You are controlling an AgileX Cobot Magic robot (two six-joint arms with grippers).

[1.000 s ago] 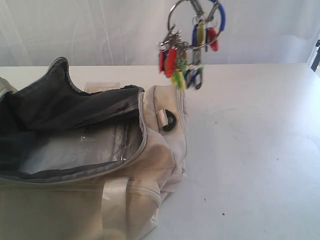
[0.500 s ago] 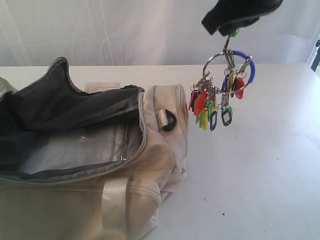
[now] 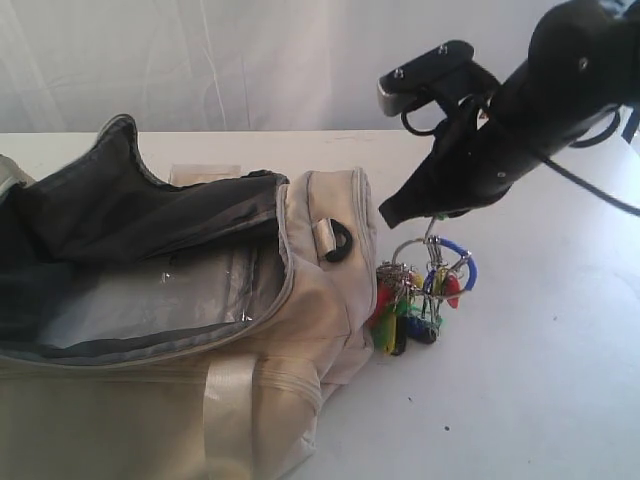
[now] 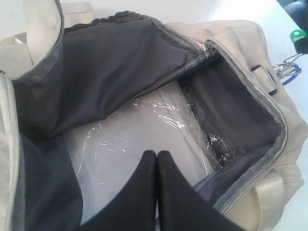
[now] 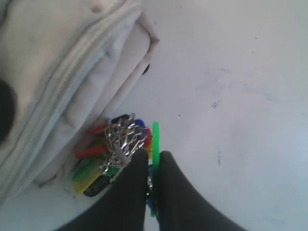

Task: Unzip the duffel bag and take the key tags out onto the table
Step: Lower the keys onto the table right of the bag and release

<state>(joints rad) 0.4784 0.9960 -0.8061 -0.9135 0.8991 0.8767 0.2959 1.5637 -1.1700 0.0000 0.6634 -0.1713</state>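
The cream duffel bag (image 3: 310, 290) lies unzipped on the white table (image 3: 530, 340), its dark grey lining (image 4: 110, 67) and a clear plastic sheet showing inside. My right gripper (image 3: 425, 218) is shut on a green tag of the key tags (image 3: 420, 300), which hang down beside the bag's end with their lowest tags at the tabletop. In the right wrist view the green tag (image 5: 155, 144) sits pinched between the fingers of the right gripper (image 5: 154, 156), the coloured key tags (image 5: 110, 149) bunched against the bag (image 5: 62, 67). My left gripper (image 4: 157, 155) hovers shut and empty over the open bag.
A white curtain (image 3: 200, 60) backs the table. The bag's satin strap (image 3: 228, 400) hangs at the front. A black D-ring (image 3: 338, 242) sticks out of the bag's end near the tags. Bare tabletop lies to the right of the bag.
The right gripper has come down and rightward with the key tags, from high above the bag's end to a lower place over the tabletop beside it. The left gripper and bag have not moved.
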